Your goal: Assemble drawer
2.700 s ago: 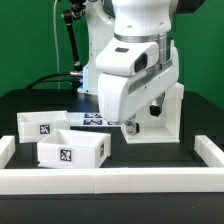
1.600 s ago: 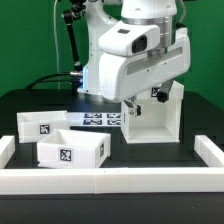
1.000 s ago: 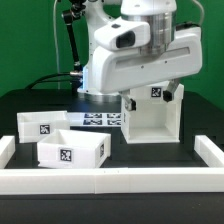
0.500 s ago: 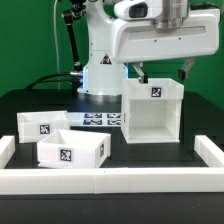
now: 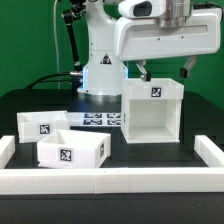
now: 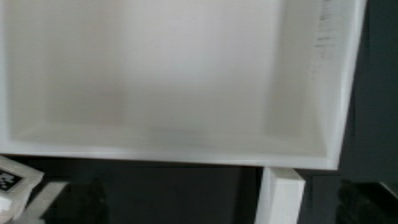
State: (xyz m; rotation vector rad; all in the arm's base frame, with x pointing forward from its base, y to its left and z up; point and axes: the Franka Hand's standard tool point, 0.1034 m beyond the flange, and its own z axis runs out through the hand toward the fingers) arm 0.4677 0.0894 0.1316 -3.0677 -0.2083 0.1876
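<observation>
The large white boxy housing (image 5: 152, 118) of the drawer stands on the black table with its open side facing forward and a tag on its upper front. My gripper (image 5: 163, 72) hovers just above it, open and empty, its dark fingers (image 5: 140, 72) spread just in front of the housing's front edge. Two small white trays lie at the exterior view's left, one further back (image 5: 42, 124) and one nearer (image 5: 72, 150), each with a tag. In the wrist view the housing fills most of the picture and my gripper (image 6: 205, 205) shows only dimly.
The marker board (image 5: 100, 119) lies flat between the trays and the housing. A low white border rail (image 5: 110, 180) runs along the front and both sides of the table. The robot base stands behind. A white strip (image 6: 285, 198) shows in the wrist view.
My arm has risen from low against the housing to above it and has turned, so the housing and its tag now show fully. The housing and trays have not moved.
</observation>
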